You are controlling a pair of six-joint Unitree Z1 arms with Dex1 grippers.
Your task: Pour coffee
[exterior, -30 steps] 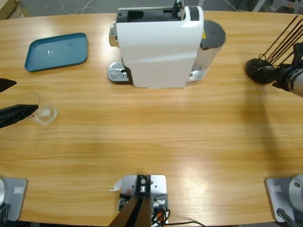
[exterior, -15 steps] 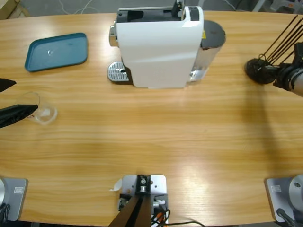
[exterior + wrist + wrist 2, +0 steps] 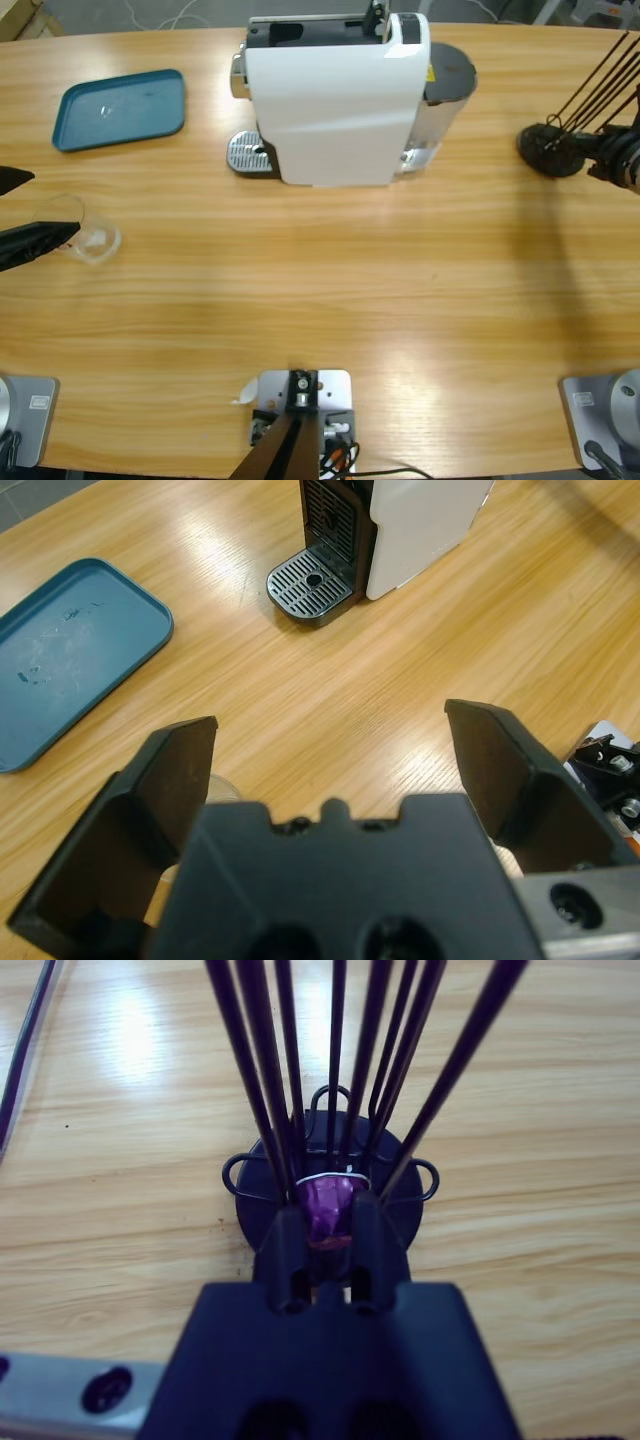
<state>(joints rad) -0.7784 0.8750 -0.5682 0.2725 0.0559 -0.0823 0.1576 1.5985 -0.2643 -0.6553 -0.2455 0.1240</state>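
Observation:
A white coffee machine (image 3: 335, 100) stands at the table's far middle, its metal drip grate (image 3: 312, 582) bare. A small clear glass (image 3: 88, 235) stands near the left edge. My left gripper (image 3: 48, 206) is open, its jaws on either side of the glass's left part; from the left wrist only the glass's rim (image 3: 218, 783) shows beside the left gripper (image 3: 335, 730). My right gripper (image 3: 328, 1216) is shut on a purple capsule (image 3: 328, 1194) at the foot of a black wire capsule rack (image 3: 546, 150). The right gripper (image 3: 590, 155) reaches in from the right edge. No coffee shows.
A teal tray (image 3: 122, 108) lies at the far left and holds nothing. The rack's thin black rods (image 3: 600, 75) slant up to the right over the right arm. Bare wood spans the table's middle and front (image 3: 330, 290).
The right arm's wrist has drawn slightly toward the right edge of the high view. The left gripper and the glass have not moved.

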